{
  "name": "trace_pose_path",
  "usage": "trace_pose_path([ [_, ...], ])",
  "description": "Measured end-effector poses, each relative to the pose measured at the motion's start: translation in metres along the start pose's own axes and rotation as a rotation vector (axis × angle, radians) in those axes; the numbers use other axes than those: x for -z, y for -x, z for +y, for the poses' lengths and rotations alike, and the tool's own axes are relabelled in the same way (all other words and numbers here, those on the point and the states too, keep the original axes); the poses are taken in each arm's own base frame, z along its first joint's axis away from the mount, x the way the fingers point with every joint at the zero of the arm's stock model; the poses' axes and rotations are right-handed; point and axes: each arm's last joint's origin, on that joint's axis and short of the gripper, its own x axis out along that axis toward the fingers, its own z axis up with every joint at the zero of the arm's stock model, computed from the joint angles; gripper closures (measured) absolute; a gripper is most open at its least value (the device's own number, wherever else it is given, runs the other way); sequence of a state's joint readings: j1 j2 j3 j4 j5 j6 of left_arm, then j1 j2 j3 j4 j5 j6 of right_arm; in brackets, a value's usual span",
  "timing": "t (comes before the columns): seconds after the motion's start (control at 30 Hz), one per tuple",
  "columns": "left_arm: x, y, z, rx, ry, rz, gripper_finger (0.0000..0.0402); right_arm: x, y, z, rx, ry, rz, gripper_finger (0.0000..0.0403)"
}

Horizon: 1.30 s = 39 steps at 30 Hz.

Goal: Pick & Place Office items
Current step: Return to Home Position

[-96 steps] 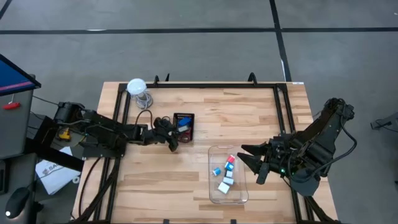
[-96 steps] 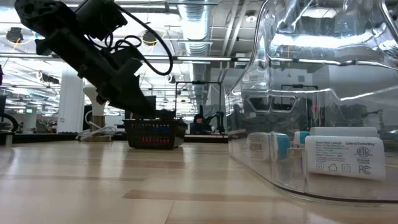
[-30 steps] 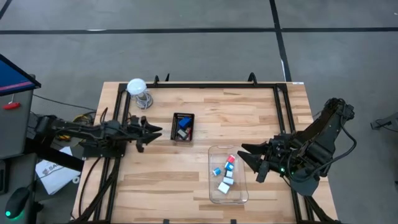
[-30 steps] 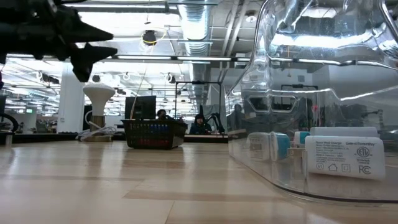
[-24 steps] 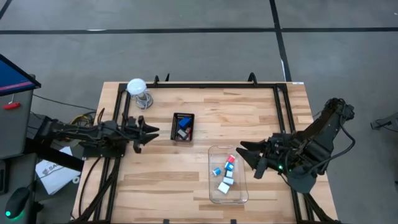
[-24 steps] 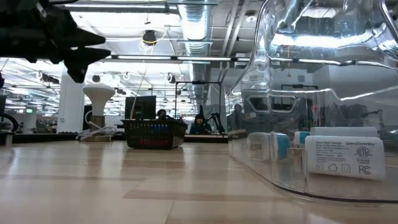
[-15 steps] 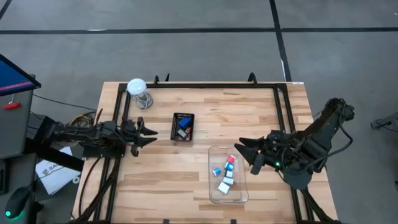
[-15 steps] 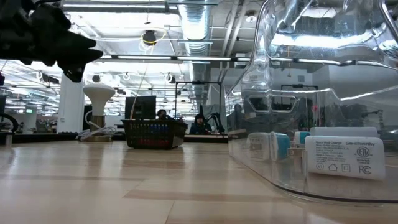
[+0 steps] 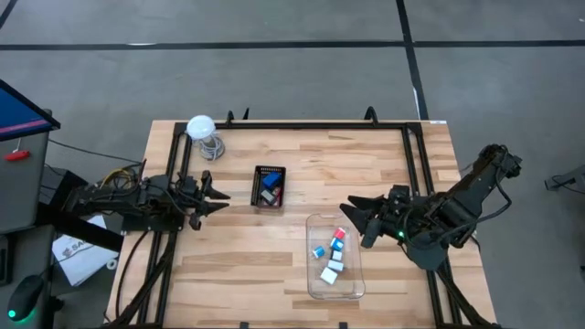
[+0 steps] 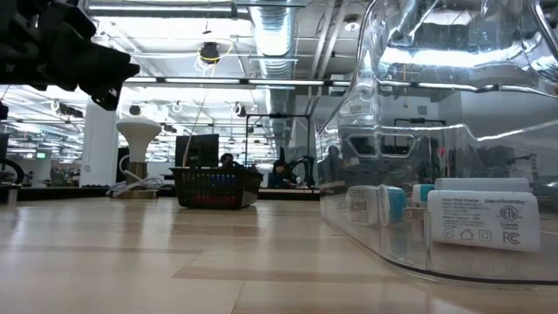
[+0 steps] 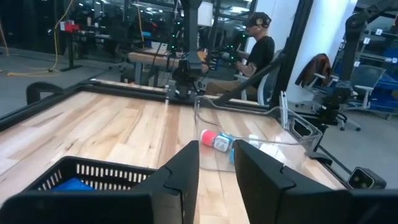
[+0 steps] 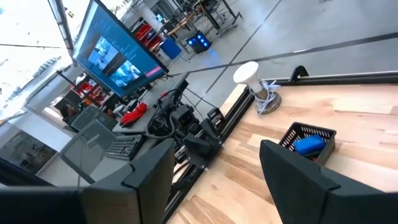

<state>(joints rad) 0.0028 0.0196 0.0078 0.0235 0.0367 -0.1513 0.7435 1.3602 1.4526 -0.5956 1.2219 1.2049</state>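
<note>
Left gripper [image 9: 218, 197], fingers slightly parted and empty, hangs just inside the table [image 9: 366, 160] left edge; right gripper [image 9: 355, 221], spread wide and empty, by the clear box [image 9: 309, 265] right rim. Central boards open. Office items [image 9: 328, 274]: about six in the box; one blue, one red visible in the black mesh tray [image 9: 270, 168]
</note>
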Motion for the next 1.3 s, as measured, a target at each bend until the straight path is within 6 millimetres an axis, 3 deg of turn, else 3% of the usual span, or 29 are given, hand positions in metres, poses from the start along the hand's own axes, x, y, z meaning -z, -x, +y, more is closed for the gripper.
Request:
trace_pose_path([
  [0.37, 0.000, -0.003, 0.002, -0.045, 0.009, -0.004, 0.0312, -0.005, -0.018, -0.006, 0.035, 0.091, 0.031, 0.0175],
  [0.6, -0.003, -0.005, 0.002, -0.050, 0.009, -0.023, 0.0312, -0.022, -0.059, -0.013, 0.004, 0.282, 0.165, 0.0175],
  [0.8, -0.001, -0.006, 0.002, -0.054, 0.010, 0.000, 0.0312, -0.050, -0.102, -0.021, -0.213, 0.505, 0.277, 0.0175],
  [0.93, 0.001, -0.007, 0.002, -0.056, 0.010, 0.013, 0.0312, -0.067, -0.120, -0.028, -0.379, 0.599, 0.304, 0.0175],
  [1.2, 0.001, -0.008, 0.003, -0.057, 0.010, 0.021, 0.0312, -0.079, -0.136, -0.041, -0.611, 0.713, 0.345, 0.0175],
  [1.3, 0.001, -0.008, 0.003, -0.057, 0.010, 0.021, 0.0312, -0.079, -0.129, -0.050, -0.701, 0.695, 0.307, 0.0175],
])
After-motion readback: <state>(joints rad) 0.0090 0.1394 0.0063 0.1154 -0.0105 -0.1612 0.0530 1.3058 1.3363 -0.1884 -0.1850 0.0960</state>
